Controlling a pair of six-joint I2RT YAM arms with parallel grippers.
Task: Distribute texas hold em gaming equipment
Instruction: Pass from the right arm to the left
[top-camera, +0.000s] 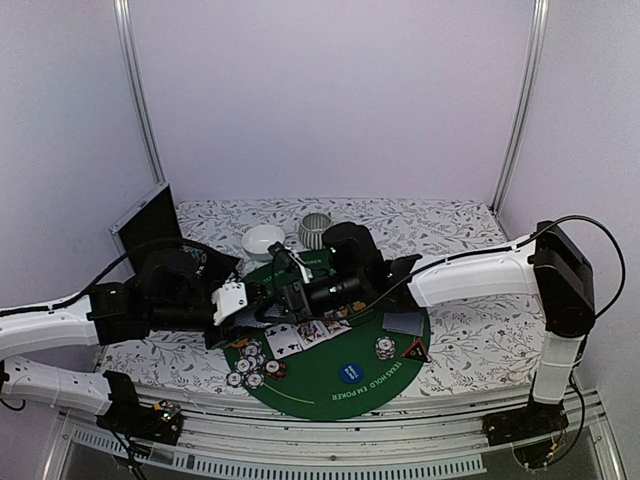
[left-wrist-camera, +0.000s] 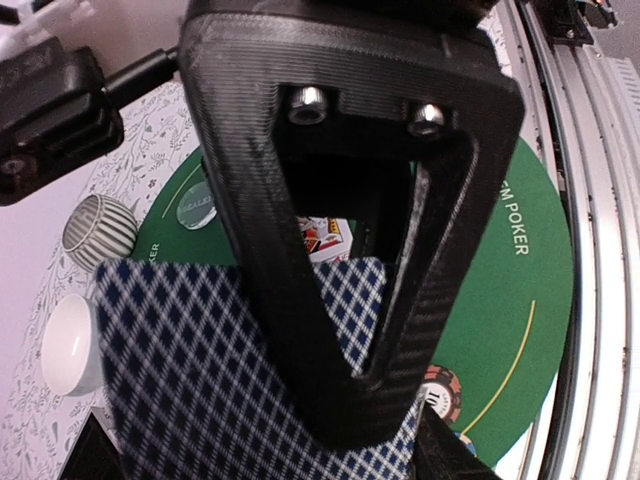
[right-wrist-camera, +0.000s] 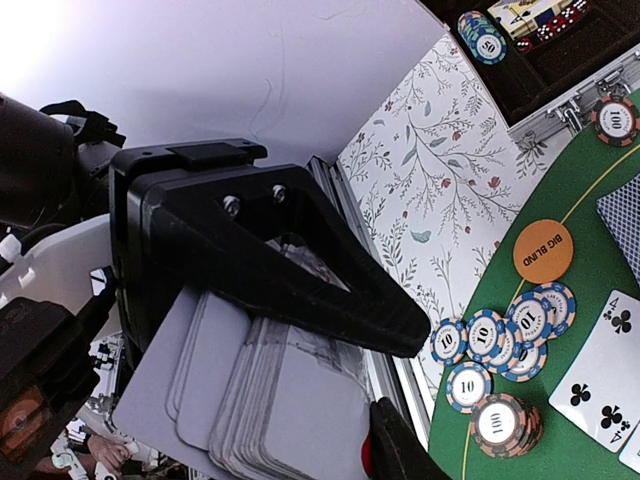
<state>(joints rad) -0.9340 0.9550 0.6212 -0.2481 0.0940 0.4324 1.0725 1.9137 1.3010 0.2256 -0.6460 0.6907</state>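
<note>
Clamped on blue diamond-backed card (left-wrist-camera: 180, 360) with left gripper (left-wrist-camera: 392, 436), above green poker mat (left-wrist-camera: 540, 300). Got fanned card deck (right-wrist-camera: 270, 400) inside right gripper (right-wrist-camera: 400, 392); can't tell if pinched or loose.

On the overhead view I read TEXAS HOLD'EM POKER along the six o'clock rim of the green mat (top-camera: 310, 385). The pale disc (left-wrist-camera: 196, 205) says DEALER and the orange disc (right-wrist-camera: 543, 251) says BIG BLIND. At its seven o'clock the blue-striped chips (right-wrist-camera: 467, 387) show 10. At its one o'clock a red-striped chip (right-wrist-camera: 615, 120) shows 100. The face-up card (right-wrist-camera: 605, 370) carries a 4 with clubs.
</note>
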